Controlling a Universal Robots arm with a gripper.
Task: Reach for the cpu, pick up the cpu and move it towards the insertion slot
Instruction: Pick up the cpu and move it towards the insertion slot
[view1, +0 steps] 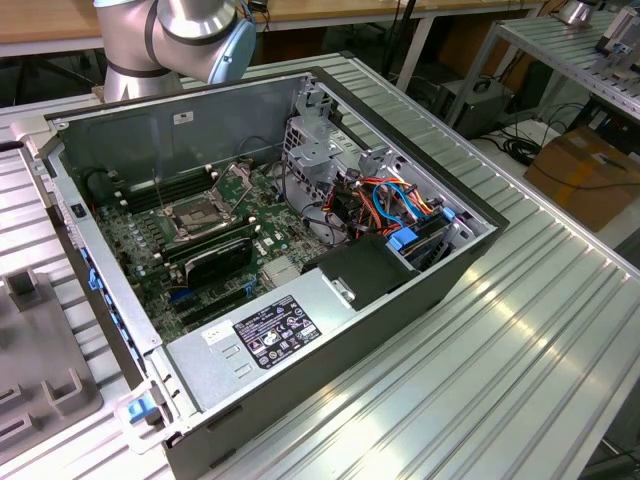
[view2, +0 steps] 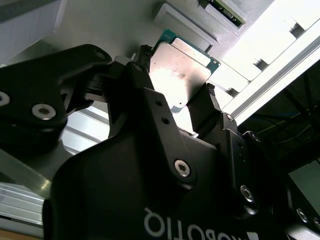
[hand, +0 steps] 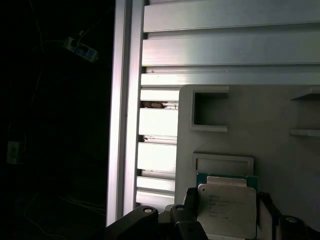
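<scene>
Pincer: your gripper (view2: 177, 80) stands narrow, one black finger (view2: 207, 107) on each of two opposite edges of the cpu, so I judge it is holding the chip
Cpu: the cpu (hand: 227, 210) lies flat between the jaws with its pale face toward the cameras and a green board edge showing at one side; it is over a grey tray (hand: 280, 115), just beside a shallow square recess, and you cannot tell whether it is lifted clear or touching
Why this hold: gripping by the edges leaves the face and underside free and keeps the chip level, which I judge matters for a part this thin
Insertion slot: the insertion slot (view1: 200, 215) sits on the green board inside the open computer case (view1: 150, 130), toward its back wall; its silver frame rings a dark square, so the chip is not there yet
Arm: the arm (view1: 180, 35) rises beyond the case's far wall
Stage: reach looks done and the grasp made; the carry has far to go
Surface: the table (view1: 480, 330) is ribbed, shiny aluminium; in the first wrist view the tray lies near the table's edge, with darkness beyond the rail
Second tray: a similar grey tray (view1: 40, 340) lies by the case at the exterior view's left; you cannot tell if it is the same one
Room: a wooden-topped bench (view1: 330, 8) behind, a cardboard box (view1: 585, 165) and cables (view1: 520, 150) on the floor
</scene>
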